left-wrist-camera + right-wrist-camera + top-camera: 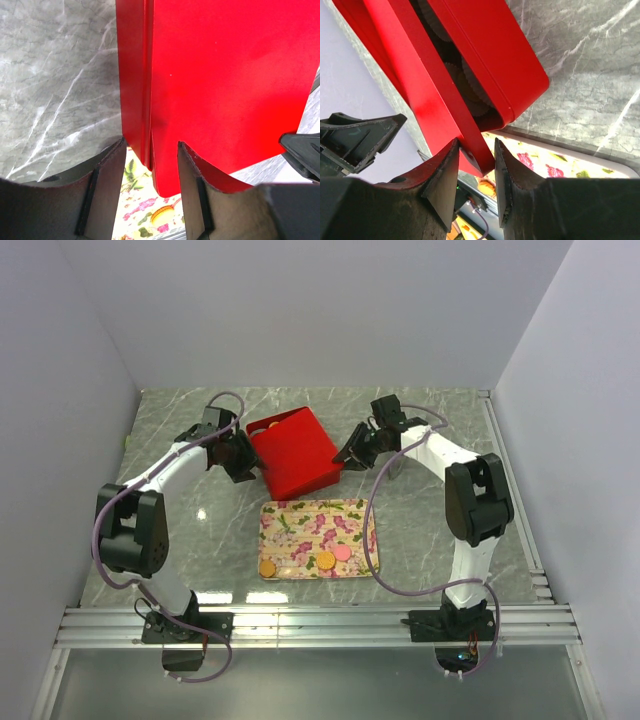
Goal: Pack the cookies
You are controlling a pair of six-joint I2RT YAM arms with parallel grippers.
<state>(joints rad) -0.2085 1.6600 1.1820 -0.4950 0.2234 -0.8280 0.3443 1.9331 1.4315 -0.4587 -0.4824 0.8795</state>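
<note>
Both claws are part-closed on the red tin (pixel 295 455). The left claw (pixel 151 150) pinches its edge and the right claw (pixel 475 150) nips the lid (pixel 420 100) corner, seemingly working the lid. Three cookies (pixel 324 560) lie on the floral tray (pixel 300 512), unpacked. Next, the tin probably needs setting flat and open without tipping its paper cups (pixel 470 75).

Three small flat round cookies (pixel 324 560) lying flat on the floral tray (pixel 300 515), along its near edge. Golden-orange cookie (pixel 267 567) alone at the near-left corner. Orange cookie (pixel 324 560) near the middle of that edge, with a pink cookie (pixel 342 553) just beside it on the right, slightly farther back. Well apart from the corner one. Unbroken, none stacked.
</note>
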